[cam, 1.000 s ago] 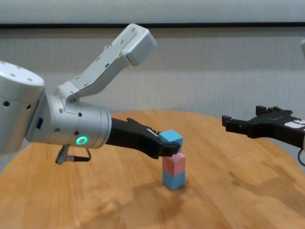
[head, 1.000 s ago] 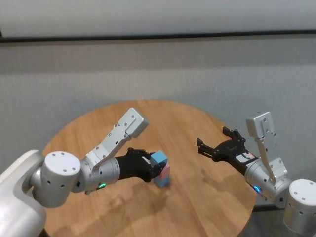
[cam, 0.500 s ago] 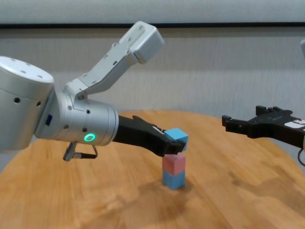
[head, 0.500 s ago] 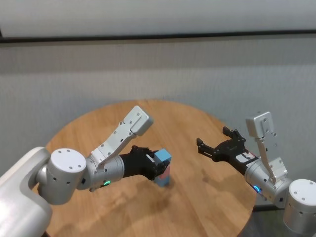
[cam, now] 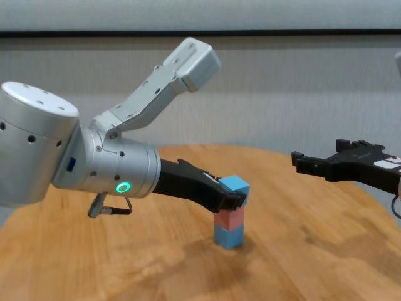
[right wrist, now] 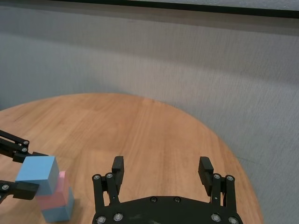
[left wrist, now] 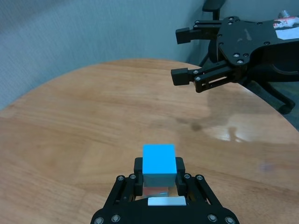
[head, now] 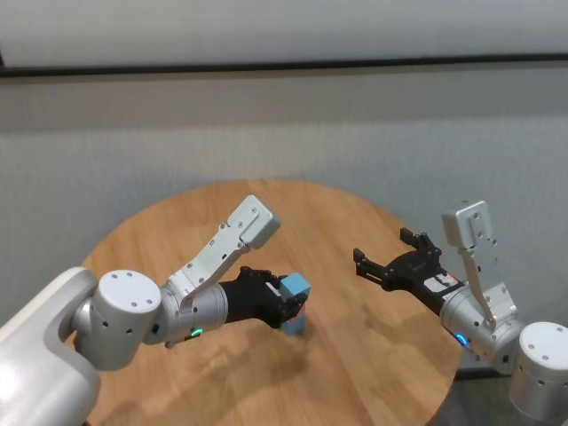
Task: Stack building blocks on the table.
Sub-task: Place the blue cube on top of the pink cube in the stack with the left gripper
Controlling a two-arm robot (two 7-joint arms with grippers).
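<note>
My left gripper [cam: 233, 195] is shut on a light blue cube [cam: 235, 186] and holds it on or just above a pink cube [cam: 230, 218]; I cannot tell whether they touch. The pink cube sits on a second light blue cube [cam: 229, 237] on the round wooden table [cam: 301, 263]. The held cube also shows in the head view [head: 295, 288], the left wrist view [left wrist: 159, 161] and the right wrist view [right wrist: 38, 173], offset a little from the pink cube [right wrist: 52, 193]. My right gripper [cam: 326, 164] hangs open and empty above the table's right side.
A grey wall [head: 284, 133] stands behind the table. A dark chair base [left wrist: 271, 93] shows past the table's far edge in the left wrist view.
My left gripper has carried the light blue cube slightly to the right and down, still just over the pink cube. The right arm has not moved.
</note>
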